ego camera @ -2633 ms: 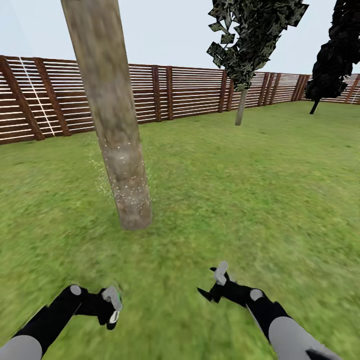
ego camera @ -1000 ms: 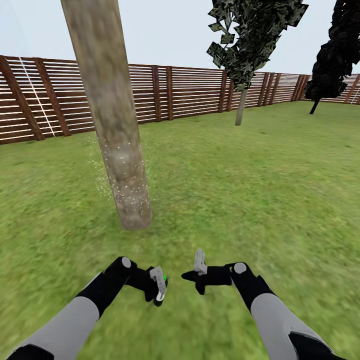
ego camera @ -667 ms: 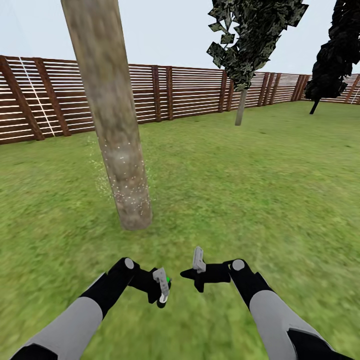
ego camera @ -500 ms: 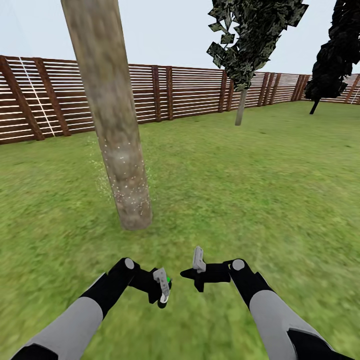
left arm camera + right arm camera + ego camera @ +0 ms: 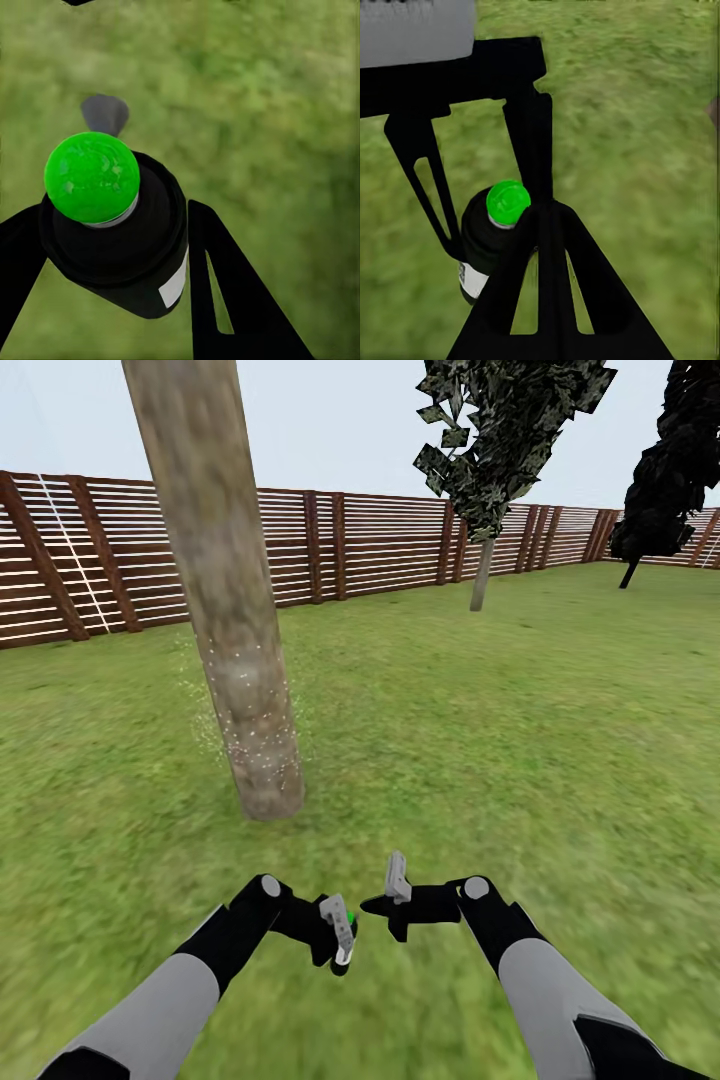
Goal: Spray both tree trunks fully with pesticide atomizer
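Green-capped and black, the pesticide atomizer (image 5: 116,232) sits clamped between the 2 fingers of my left gripper (image 5: 338,938), low in the frame just left of centre. My right gripper (image 5: 392,900) hangs just beside it; I cannot tell its jaw gap. Speckled tree trunk (image 5: 240,690) stands on grass (image 5: 480,720) at upper left.

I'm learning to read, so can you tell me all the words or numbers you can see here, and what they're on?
There are no words or numbers I can read.
The bottle in the left gripper has a small white label, but its dark print is too small to read.
The trunk, the fence and the grass carry no writing or signs.
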Tool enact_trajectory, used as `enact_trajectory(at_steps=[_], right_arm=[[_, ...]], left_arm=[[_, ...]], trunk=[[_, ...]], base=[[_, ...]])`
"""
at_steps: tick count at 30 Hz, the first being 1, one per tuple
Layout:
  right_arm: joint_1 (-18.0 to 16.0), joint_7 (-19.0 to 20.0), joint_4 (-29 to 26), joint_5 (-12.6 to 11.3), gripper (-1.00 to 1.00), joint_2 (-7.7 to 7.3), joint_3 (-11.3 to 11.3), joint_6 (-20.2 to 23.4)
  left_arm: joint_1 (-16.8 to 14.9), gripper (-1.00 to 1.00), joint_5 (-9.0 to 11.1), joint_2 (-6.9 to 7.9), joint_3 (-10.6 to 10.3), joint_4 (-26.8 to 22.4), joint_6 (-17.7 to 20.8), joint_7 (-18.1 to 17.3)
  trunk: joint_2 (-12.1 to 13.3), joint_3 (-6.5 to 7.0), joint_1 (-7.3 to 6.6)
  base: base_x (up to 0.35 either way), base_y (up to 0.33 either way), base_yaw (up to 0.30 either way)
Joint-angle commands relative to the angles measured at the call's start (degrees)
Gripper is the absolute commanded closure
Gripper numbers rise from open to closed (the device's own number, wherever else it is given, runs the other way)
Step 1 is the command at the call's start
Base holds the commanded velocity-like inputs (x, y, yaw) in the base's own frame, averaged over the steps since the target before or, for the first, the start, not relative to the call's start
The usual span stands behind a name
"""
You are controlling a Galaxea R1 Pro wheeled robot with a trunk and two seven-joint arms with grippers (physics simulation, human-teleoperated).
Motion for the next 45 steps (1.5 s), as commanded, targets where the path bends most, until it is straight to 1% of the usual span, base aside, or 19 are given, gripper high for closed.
enact_trajectory(at_steps=[1, 3, 4, 5, 8, 26, 27, 30, 36, 38, 40, 42, 44, 45], right_arm=[[-0.11, 0.01, 0.00, 0.01, 1.00, 0.03, 0.01, -0.01], [-0.17, 0.02, 0.00, 0.01, 1.00, 0.04, 0.01, -0.01], [-0.17, 0.02, 0.00, 0.01, 1.00, 0.04, 0.01, -0.01], [-0.18, 0.01, 0.00, 0.01, 1.00, 0.05, 0.01, -0.01], [-0.18, 0.02, 0.00, 0.01, 1.00, 0.02, 0.01, -0.01], [-0.18, 0.02, 0.00, 0.01, 1.00, 0.04, 0.01, -0.01], [-0.18, 0.02, 0.00, 0.01, 1.00, 0.05, 0.01, -0.01], [-0.18, 0.02, 0.00, 0.01, 1.00, 0.05, 0.01, -0.01], [-0.18, 0.02, 0.00, 0.01, 1.00, 0.03, 0.01, -0.01], [-0.18, 0.02, 0.00, 0.01, 1.00, 0.03, 0.01, -0.01], [-0.18, 0.02, 0.00, 0.01, 1.00, 0.03, 0.01, -0.01], [-0.18, 0.02, 0.00, 0.01, 1.00, -0.02, 0.01, -0.01], [-0.18, 0.02, 0.00, 0.01, 1.00, -0.05, 0.01, -0.01], [-0.18, 0.02, 0.00, 0.01, 1.00, -0.09, 0.01, -0.01]], left_arm=[[-0.02, 1.00, 0.06, 0.03, 0.03, -0.05, 0.00, 0.00], [-0.06, 1.00, 0.29, 0.07, 0.05, -0.11, 0.00, 0.00], [-0.07, 1.00, 1.18, 0.07, 0.00, -0.12, -0.02, 0.00], [-0.08, 1.00, 2.80, 0.07, -0.09, -0.09, -0.12, 0.00], [-0.09, 1.00, 3.50, 0.07, -0.13, -0.08, -0.12, 0.00], [-0.34, 1.00, 3.83, -0.01, -0.05, -0.42, 0.00, 0.53], [-0.43, 1.00, 3.91, -0.01, -0.05, -0.42, 0.00, 0.56], [-0.52, 1.00, 5.05, -0.01, -0.04, -0.19, 0.00, 0.53], [-0.53, 1.00, 5.06, 0.28, -0.14, 0.00, -0.08, 0.52], [-0.53, 1.00, 4.84, 0.72, -0.13, 0.04, -0.08, 0.52], [-0.53, 1.00, 4.70, 1.97, -0.09, 0.09, -0.05, 0.57], [-0.53, 1.00, 4.37, 4.06, -0.12, 0.17, 0.07, 0.55], [-0.53, 1.00, 3.38, 6.88, -0.13, 0.19, 0.46, 0.56], [-0.53, 1.00, 3.15, 7.92, -0.13, 0.19, 0.54, 0.54]], trunk=[[0.00, 0.00, 0.00], [0.00, 0.00, 0.00], [0.00, 0.00, 0.00], [0.00, 0.00, 0.00], [0.00, 0.00, 0.00], [0.00, 0.00, 0.00], [0.00, 0.00, 0.00], [0.00, 0.00, 0.00], [0.00, 0.00, 0.00], [0.00, 0.00, 0.00], [0.00, 0.00, 0.00], [0.00, 0.00, 0.00], [0.00, 0.00, 0.00], [0.00, 0.00, 0.00]], base=[[0.000, 0.000, 0.000], [0.000, 0.000, 0.000], [0.000, 0.000, 0.000], [0.000, 0.000, 0.000], [0.000, 0.000, 0.000], [0.000, 0.000, 0.000], [0.000, 0.000, 0.000], [0.000, 0.000, 0.000], [0.000, 0.000, 0.000], [0.000, 0.000, 0.000], [0.000, 0.000, 0.000], [0.000, 0.000, 0.000], [0.000, 0.000, 0.000], [0.000, 0.000, 0.000]])
